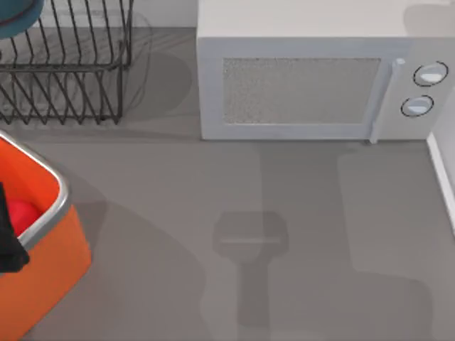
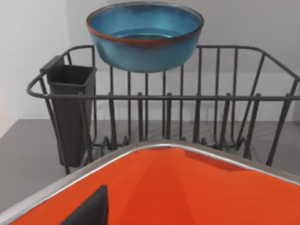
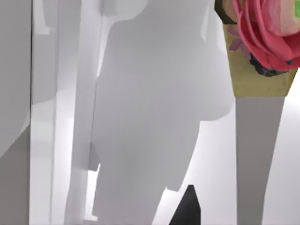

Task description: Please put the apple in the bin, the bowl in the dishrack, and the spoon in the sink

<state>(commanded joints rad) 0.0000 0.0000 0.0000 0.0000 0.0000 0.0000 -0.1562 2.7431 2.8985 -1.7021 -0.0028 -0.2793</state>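
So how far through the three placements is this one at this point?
Two look done. The apple lies inside the bin, with the left gripper over the bin at the table's left. The bowl sits on top of the dishrack. Nothing appears to be in hand. The spoon-to-sink step is left, and I cannot see how it stands.

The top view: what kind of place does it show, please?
Most likely a kitchen counter, in a rendered scene. A white microwave stands at the back, a black wire dishrack with the teal bowl sits at the left, and an orange bin holding the apple is at the left edge.
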